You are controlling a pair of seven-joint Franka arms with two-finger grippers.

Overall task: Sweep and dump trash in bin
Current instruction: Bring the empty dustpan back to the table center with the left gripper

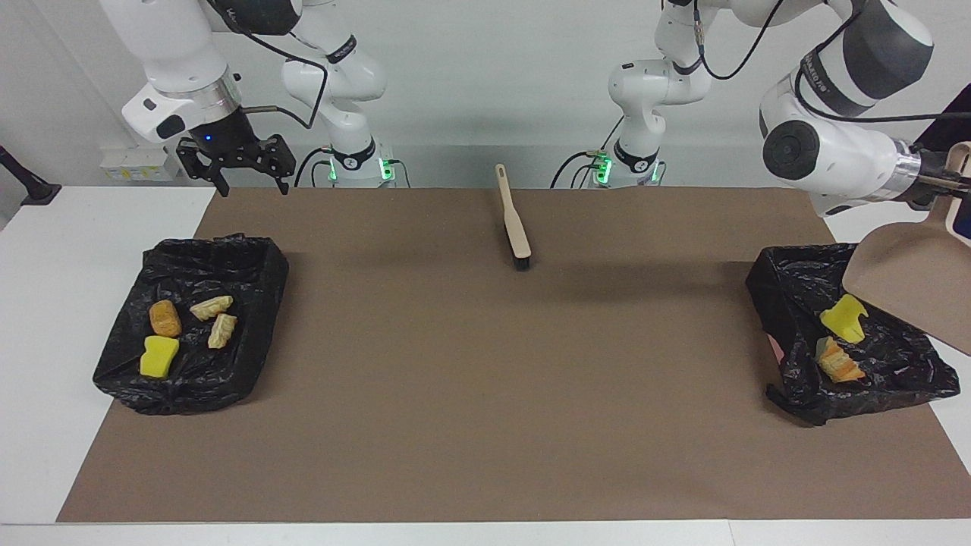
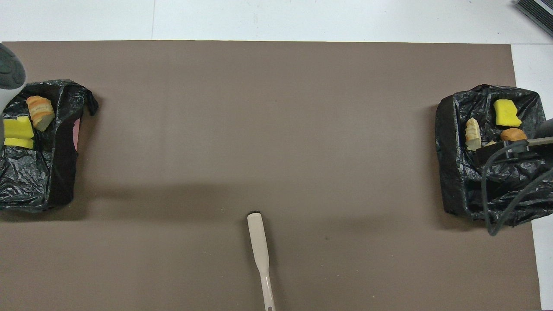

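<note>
While my left gripper [image 1: 937, 182] clamps the smooth beige dustpan [image 1: 910, 280] tilted over a crinkled black bin [image 1: 789, 296], spongy and crusty trash [image 1: 843, 318] lies inside; my right gripper [image 1: 244, 173] hangs spread, holding nothing.

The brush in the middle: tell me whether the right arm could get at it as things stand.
Probably yes. The brush lies alone on the brown mat, nothing on or against it. The right gripper hangs open and holds nothing, over the mat's edge by its bin. The left gripper holds the dustpan.
</note>
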